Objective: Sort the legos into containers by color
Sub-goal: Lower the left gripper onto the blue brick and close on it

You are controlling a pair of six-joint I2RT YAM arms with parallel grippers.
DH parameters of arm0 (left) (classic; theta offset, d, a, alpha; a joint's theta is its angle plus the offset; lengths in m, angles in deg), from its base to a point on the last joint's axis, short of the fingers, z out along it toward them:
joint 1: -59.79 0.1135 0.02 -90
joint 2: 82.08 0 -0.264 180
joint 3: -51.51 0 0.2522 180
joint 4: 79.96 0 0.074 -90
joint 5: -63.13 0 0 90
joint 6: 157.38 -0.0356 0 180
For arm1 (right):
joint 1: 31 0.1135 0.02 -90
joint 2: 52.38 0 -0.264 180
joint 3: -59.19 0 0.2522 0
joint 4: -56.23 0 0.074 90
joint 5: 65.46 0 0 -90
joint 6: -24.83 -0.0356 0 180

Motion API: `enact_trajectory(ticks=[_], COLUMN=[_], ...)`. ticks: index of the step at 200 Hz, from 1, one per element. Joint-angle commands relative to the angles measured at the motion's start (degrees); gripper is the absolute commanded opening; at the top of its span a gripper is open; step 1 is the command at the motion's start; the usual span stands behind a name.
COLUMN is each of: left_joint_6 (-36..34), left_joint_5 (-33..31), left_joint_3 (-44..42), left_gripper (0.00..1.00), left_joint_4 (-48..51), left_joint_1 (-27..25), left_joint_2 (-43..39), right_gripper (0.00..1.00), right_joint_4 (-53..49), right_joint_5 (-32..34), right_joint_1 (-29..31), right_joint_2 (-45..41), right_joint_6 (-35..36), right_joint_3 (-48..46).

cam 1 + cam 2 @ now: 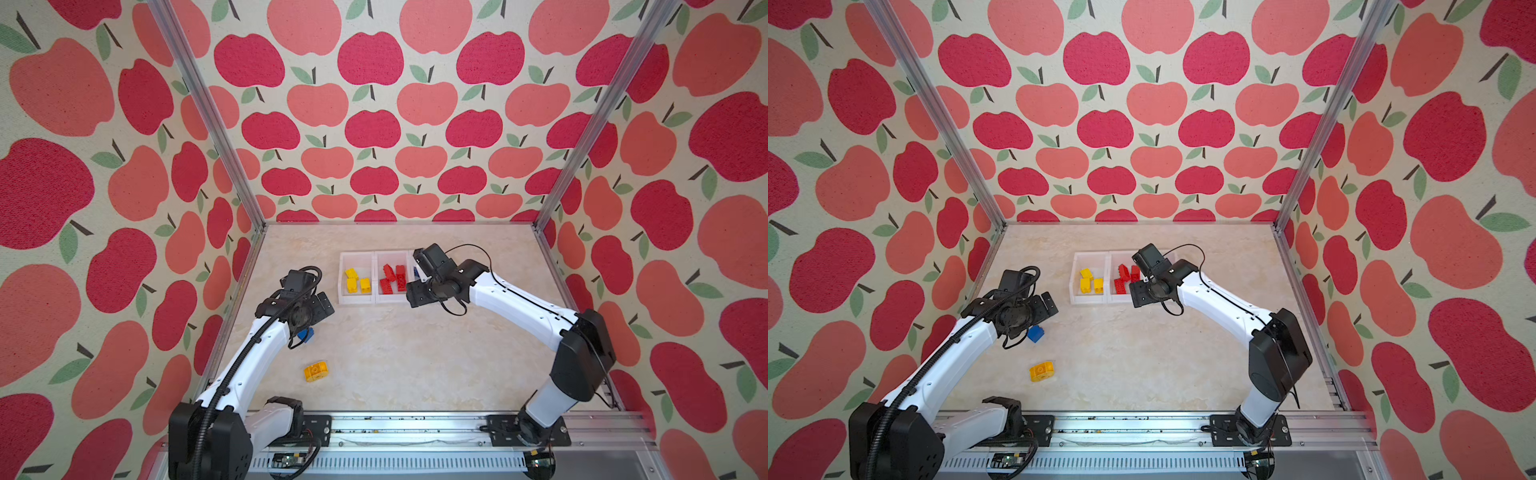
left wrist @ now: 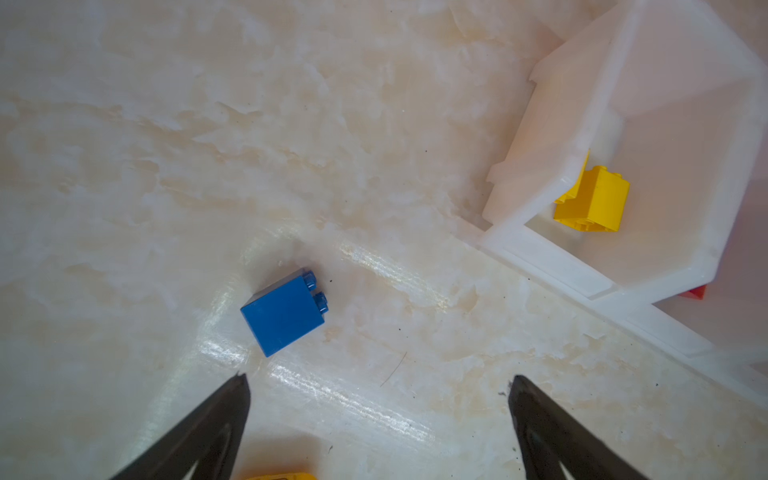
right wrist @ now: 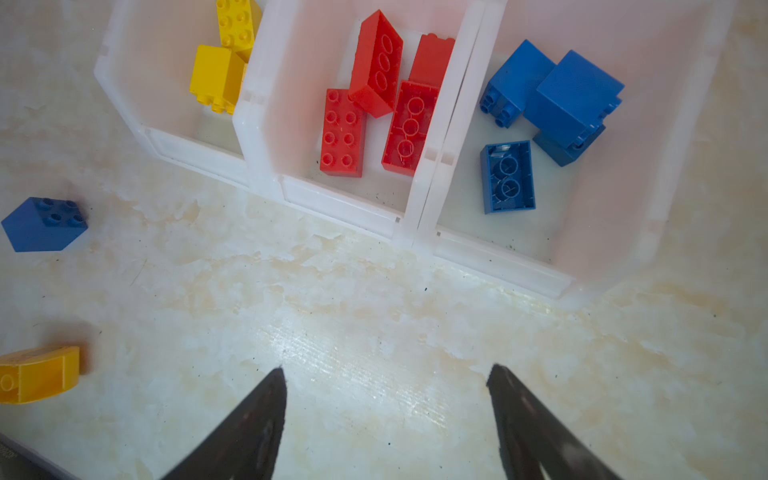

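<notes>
Mostly sorted: the containers [image 3: 340, 203] hold yellow bricks [image 3: 216, 79] in one end bin, red bricks [image 3: 374, 95] in the middle and blue bricks [image 3: 552, 104] in the other end bin, with no colours mixed as far as I can see. Left on the desk [image 1: 415, 353]: one loose blue brick [image 2: 284, 313] on its side near the yellow bin, and a rounded yellow piece [image 1: 316, 371] further toward the arm bases. Left tool [image 2: 379, 377] hangs wide open and empty just short of the loose blue brick, probably the next pick; right tool [image 3: 386, 367] is open and empty over bare desk in front of the bins.
</notes>
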Motion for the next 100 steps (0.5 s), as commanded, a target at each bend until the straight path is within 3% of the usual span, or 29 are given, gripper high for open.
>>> enact_trajectory(ticks=[1, 44, 100], left_joint_6=[0.0, -1.3, 1.0], left_joint_5=[0.1, 3.0, 4.8], left_joint_3=[1.4, 1.2, 1.5], left_gripper=[0.98, 0.94, 0.86], left_joint_4=[2.5, 1.6, -0.5], left_joint_1=[2.2, 7.6, 9.7], left_joint_2=[1.3, 5.6, 11.2], right_gripper=[0.8, 0.81, 0.83], right_joint_4=[0.6, -0.2, -0.6], right_joint_5=[-0.5, 0.1, 0.1], right_joint_1=[0.5, 0.5, 0.3], right_joint_2=[-3.5, -6.8, -8.1], right_joint_6=[-2.7, -3.1, -3.3], right_joint_3=[-2.8, -6.1, -6.6])
